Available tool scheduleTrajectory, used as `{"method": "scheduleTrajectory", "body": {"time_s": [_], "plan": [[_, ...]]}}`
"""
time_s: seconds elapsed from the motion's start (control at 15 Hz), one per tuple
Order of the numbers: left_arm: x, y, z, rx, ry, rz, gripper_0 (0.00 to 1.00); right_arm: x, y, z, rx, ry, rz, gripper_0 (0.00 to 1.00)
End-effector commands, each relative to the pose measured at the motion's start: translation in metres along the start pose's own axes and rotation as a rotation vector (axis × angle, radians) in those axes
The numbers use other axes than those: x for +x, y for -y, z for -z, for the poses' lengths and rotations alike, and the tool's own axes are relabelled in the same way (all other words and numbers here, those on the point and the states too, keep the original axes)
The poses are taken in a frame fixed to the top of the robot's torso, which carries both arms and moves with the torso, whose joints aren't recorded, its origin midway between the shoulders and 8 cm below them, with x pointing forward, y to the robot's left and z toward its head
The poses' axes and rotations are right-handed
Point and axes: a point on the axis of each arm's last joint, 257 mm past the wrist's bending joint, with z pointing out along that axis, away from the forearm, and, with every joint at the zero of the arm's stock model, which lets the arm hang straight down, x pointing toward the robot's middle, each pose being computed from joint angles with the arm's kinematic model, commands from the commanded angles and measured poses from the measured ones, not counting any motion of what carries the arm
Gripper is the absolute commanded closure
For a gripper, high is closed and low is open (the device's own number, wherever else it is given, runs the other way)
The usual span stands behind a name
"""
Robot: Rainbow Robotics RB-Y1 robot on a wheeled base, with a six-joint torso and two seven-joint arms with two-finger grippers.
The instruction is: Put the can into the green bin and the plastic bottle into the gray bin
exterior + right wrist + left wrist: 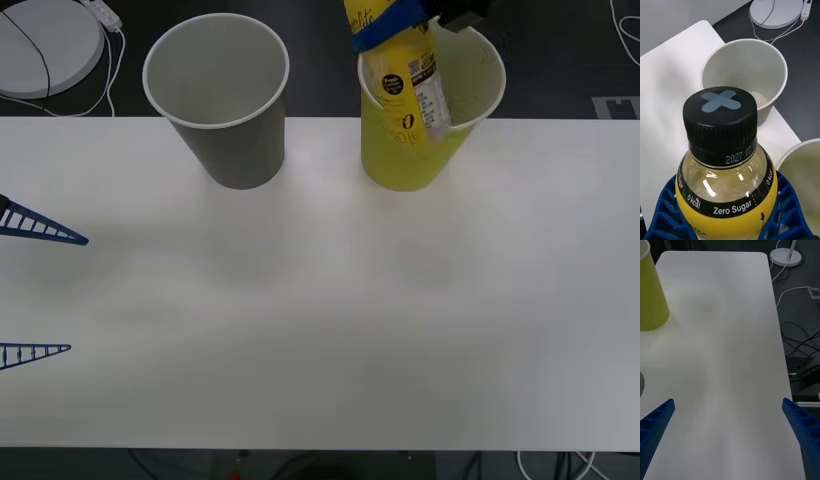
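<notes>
While the right pincer (395,25) clenches the plastic bottle (405,85) between its blue ribbed fingers (662,210), the bottle hangs at about one o'clock in the front view, above and partly in front of the green bin (425,150). Its long axis runs close to upright, slightly tilted, with the yellow label facing the camera and its lower end down near the bin's white rim; whether it touches the rim cannot be told. In the right wrist view the black screw cap (720,120), marked with a gray cross, points toward the camera, and the label band reads "Zero Sugar".

The gray bin (218,95) stands upright on the white desk (330,320) at about eleven o'clock, just beside the green bin and apart from it, its pale inside showing. In the right wrist view it lies beyond the cap, its mouth open upward.

The left pincer (35,290) waits at nine o'clock over the desk edge, fingers spread wide and released, holding nothing, well apart from both bins.
</notes>
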Motion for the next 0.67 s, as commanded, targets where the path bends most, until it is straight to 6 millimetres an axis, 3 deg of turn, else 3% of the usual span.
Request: {"method": "scheduleTrajectory", "body": {"time_s": [0.07,0.67], "plan": [[0.000,0.000,0.000,0.000,0.000,0.000,0.00,-0.016,0.007,-0.008,0.003,-0.012,-0.015,1.00],[0.000,0.000,0.000,0.000,0.000,0.000,0.00,-0.053,0.025,-0.041,0.027,-0.058,-0.066,1.00]]}}
